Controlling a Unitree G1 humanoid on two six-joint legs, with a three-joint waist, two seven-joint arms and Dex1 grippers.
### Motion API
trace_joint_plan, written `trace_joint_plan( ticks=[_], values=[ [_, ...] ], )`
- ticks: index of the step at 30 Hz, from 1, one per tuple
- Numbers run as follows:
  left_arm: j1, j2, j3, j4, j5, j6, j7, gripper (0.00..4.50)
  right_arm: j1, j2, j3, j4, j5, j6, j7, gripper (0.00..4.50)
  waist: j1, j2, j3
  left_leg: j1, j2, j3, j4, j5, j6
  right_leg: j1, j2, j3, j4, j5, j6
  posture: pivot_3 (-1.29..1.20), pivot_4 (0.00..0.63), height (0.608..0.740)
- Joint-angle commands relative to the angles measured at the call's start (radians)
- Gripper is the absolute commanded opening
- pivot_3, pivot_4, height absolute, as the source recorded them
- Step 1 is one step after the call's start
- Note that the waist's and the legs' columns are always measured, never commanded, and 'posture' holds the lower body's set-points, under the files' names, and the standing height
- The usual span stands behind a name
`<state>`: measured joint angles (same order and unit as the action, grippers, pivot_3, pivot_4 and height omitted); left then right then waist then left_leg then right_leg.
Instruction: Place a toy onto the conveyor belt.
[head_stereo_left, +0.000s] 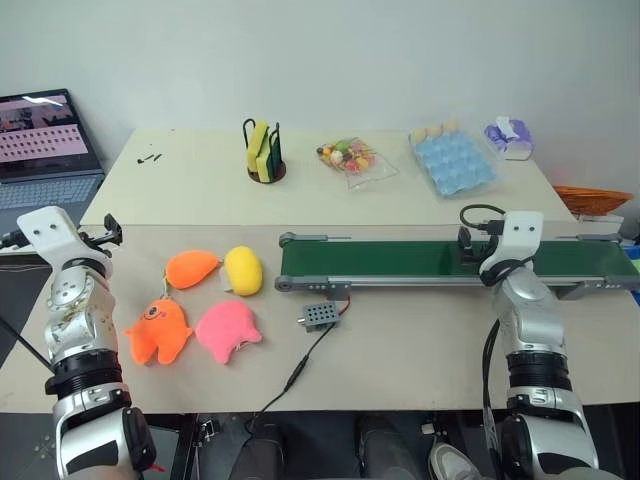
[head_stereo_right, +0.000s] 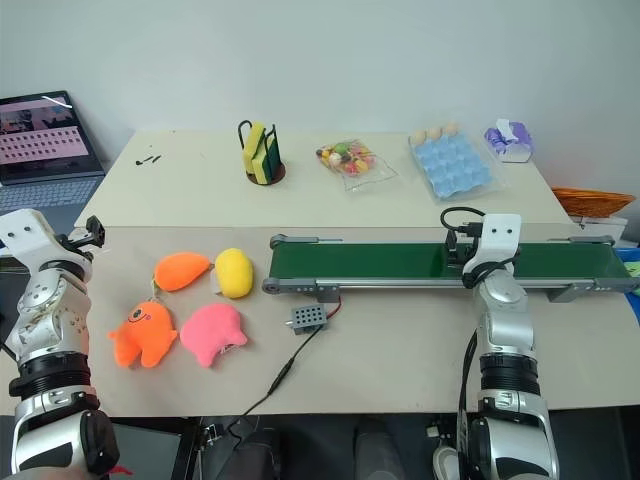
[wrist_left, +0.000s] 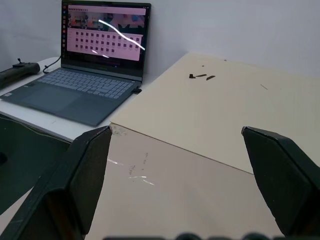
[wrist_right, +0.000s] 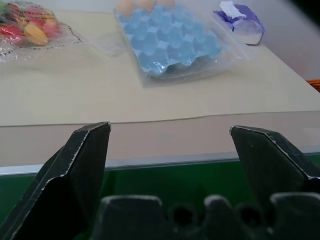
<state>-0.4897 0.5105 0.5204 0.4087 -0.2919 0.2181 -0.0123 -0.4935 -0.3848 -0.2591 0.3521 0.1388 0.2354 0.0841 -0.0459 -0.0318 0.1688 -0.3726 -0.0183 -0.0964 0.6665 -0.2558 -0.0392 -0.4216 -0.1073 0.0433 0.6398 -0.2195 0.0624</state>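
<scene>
1. The left gripper (wrist_left: 175, 145) has its fingers (wrist_left: 85, 170) spread wide with nothing between them. It hangs over the worktop (head_stereo_left: 420, 350) at its 9 o'clock edge and faces a laptop (wrist_left: 95, 55).
2. The right gripper (wrist_right: 170, 145) also holds its fingers (wrist_right: 82, 160) wide apart and empty, above the conveyor belt (head_stereo_left: 400, 262), facing a blue egg tray (wrist_right: 175, 40).
3. The toy (head_stereo_left: 158, 330), an orange plush with one eye, lies on the worktop at about 8 o'clock, just beside the left arm and well apart from the belt.
4. A pink plush (head_stereo_left: 228, 331) sits at the toy's 3 o'clock. A smooth orange plush (head_stereo_left: 190, 267) and a yellow plush (head_stereo_left: 243, 270) lie toward its 12 and 1 o'clock.
5. A small grey box (head_stereo_left: 319, 316) with a cable sits just below the belt's left end.
</scene>
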Motion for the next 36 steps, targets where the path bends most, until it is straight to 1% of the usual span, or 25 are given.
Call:
trace_joint_plan(
  ticks=[1,3,5,7,10,12,13,16,18,19,21,22,23,25,27,30,32,34,36],
  values=[
    [-0.006,0.011,-0.019,-0.051,0.022,-0.032,-0.002,4.43,-0.007,-0.018,-0.012,-0.034,-0.003,-0.038,0.007,4.5,0.0,0.0,0.0,0.0,0.0,0.0,0.0,0.0,0.0,0.0,0.0,0.0,0.0,0.0,0.0,0.0,0.15,0.74],
    [-0.008,0.005,-0.035,-0.064,0.028,-0.03,-0.006,4.43,-0.014,-0.013,0.008,-0.078,0.039,-0.043,0.093,4.5,0.0,0.0,0.0,0.0,0.0,0.0,0.0,0.0,0.0,0.0,0.0,0.0,0.0,0.0,0.0,0.0,0.15,0.74],
    [-0.007,0.002,-0.039,-0.069,0.027,-0.03,-0.007,4.43,0.014,-0.016,0.089,-0.238,0.123,-0.052,0.298,4.5,-0.002,0.0,0.0,0.0,0.0,0.0,0.0,0.0,0.0,0.0,0.0,0.0,0.0,0.0,0.0,0.0,0.15,0.74],
    [-0.003,-0.003,-0.037,-0.073,0.022,-0.028,-0.003,4.43,0.07,-0.035,0.158,-0.408,0.214,-0.033,0.477,4.5,-0.008,0.0,0.0,0.0,0.0,0.0,0.0,0.0,0.0,0.0,0.0,0.0,0.0,0.0,0.0,0.0,0.15,0.74],
    [0.004,-0.006,-0.039,-0.076,0.021,-0.026,0.0,4.43,0.192,-0.083,0.207,-0.606,0.372,0.013,0.697,4.5,-0.009,0.0,0.0,0.0,0.001,-0.001,-0.002,0.0,0.0,0.0,0.001,-0.001,-0.001,0.0,0.001,0.0,0.15,0.74],
    [0.007,-0.007,-0.04,-0.077,0.02,-0.025,0.0,4.43,0.27,-0.113,0.219,-0.695,0.474,0.043,0.806,4.5,0.0,0.0,0.0,0.0,0.001,-0.001,-0.002,0.0,0.0,0.002,0.001,-0.001,-0.005,0.0,0.001,0.0,0.15,0.74],
    [0.007,-0.007,-0.04,-0.077,0.02,-0.025,-0.001,4.43,0.293,-0.119,0.216,-0.715,0.508,0.05,0.835,4.5,0.005,0.0,0.0,0.0,0.0,-0.002,-0.002,0.0,0.0,0.003,0.001,-0.002,-0.008,0.0,0.001,0.0,0.15,0.74],
    [0.008,-0.012,-0.028,-0.079,0.002,-0.021,-0.005,4.43,0.357,-0.099,0.181,-0.744,0.644,0.064,0.907,4.5,0.008,-0.001,0.0,-0.001,0.0,-0.001,-0.002,0.0,0.0,0.004,0.0,-0.002,-0.009,0.0,0.001,0.0,0.15,0.74],
    [0.009,-0.023,0.0,-0.083,-0.046,-0.015,-0.029,4.43,0.381,-0.086,0.182,-0.751,0.68,0.059,0.935,4.5,0.009,0.0,0.0,0.0,0.0,-0.001,-0.002,0.0,0.0,0.004,0.0,-0.002,-0.009,0.0,0.001,0.0,0.15,0.74],
    [0.008,-0.038,0.027,-0.091,-0.104,-0.003,-0.061,4.43,0.388,-0.078,0.186,-0.752,0.685,0.055,0.942,4.5,0.01,0.0,0.0,0.0,0.0,-0.002,-0.002,0.0,0.0,0.003,0.0,-0.002,-0.008,0.0,0.001,0.0,0.15,0.74],
    [0.029,-0.074,0.111,-0.134,-0.295,0.072,-0.169,4.43,0.403,-0.063,0.212,-0.751,0.676,0.049,0.95,4.5,0.006,-0.001,0.0,0.001,0.0,-0.001,-0.002,0.0,0.0,0.004,0.0,-0.002,-0.008,0.001,0.001,0.0,0.15,0.74],
    [0.052,-0.08,0.142,-0.158,-0.369,0.117,-0.215,4.43,0.411,-0.057,0.223,-0.749,0.667,0.047,0.953,4.5,0.004,-0.001,0.0,0.001,0.0,-0.001,-0.002,0.0,0.0,0.004,0.0,-0.002,-0.008,0.001,0.001,0.0,0.15,0.74],
    [0.087,-0.076,0.167,-0.182,-0.435,0.18,-0.254,4.43,0.419,-0.05,0.23,-0.746,0.665,0.047,0.955,4.5,0.0,-0.001,0.0,0.001,0.0,-0.001,-0.002,0.0,0.0,0.003,0.0,-0.001,-0.008,0.001,0.001,0.0,0.15,0.74],
    [0.151,-0.055,0.185,-0.218,-0.505,0.26,-0.31,4.43,0.429,-0.041,0.233,-0.746,0.669,0.05,0.955,4.5,-0.007,0.0,0.0,0.001,0.001,-0.001,-0.002,0.0,0.0,0.002,0.0,-0.001,-0.007,0.0,0.001,0.0,0.15,0.74],
    [0.252,-0.032,0.228,-0.258,-0.581,0.335,-0.361,4.43,0.445,-0.042,0.234,-0.74,0.662,0.047,0.956,4.5,-0.008,0.0,0.0,0.001,0.001,-0.001,-0.003,0.0,0.0,0.002,0.001,-0.001,-0.007,0.0,0.001,0.0,0.15,0.74],
    [0.404,0.026,0.255,-0.284,-0.607,0.376,-0.475,4.43,0.456,-0.042,0.23,-0.724,0.657,0.047,0.958,4.5,-0.013,0.0,0.0,0.001,0.001,0.0,-0.003,0.0,0.001,0.002,0.001,0.0,-0.008,0.0,0.001,0.0,0.15,0.74],
    [0.51,0.061,0.286,-0.319,-0.665,0.435,-0.561,4.43,0.454,-0.044,0.229,-0.714,0.66,0.053,0.96,4.5,-0.008,-0.001,0.0,0.001,0.001,0.0,-0.004,0.0,0.001,0.002,0.001,-0.001,-0.008,0.0,0.0,0.0,0.15,0.74],
    [0.596,0.082,0.314,-0.335,-0.705,0.479,-0.625,4.43,0.454,-0.047,0.232,-0.71,0.657,0.055,0.962,4.5,0.0,0.0,0.0,0.002,0.001,0.0,-0.004,0.0,0.001,0.003,0.001,-0.001,-0.007,0.0,0.0,0.0,0.15,0.74],
    [0.686,0.09,0.333,-0.301,-0.7,0.489,-0.681,4.43,0.45,-0.048,0.235,-0.699,0.646,0.049,0.965,4.5,0.006,0.0,0.0,0.004,0.001,0.0,-0.004,0.0,0.001,0.005,0.001,-0.001,-0.008,0.0,0.0,0.0,0.15,0.74]
  ],
)
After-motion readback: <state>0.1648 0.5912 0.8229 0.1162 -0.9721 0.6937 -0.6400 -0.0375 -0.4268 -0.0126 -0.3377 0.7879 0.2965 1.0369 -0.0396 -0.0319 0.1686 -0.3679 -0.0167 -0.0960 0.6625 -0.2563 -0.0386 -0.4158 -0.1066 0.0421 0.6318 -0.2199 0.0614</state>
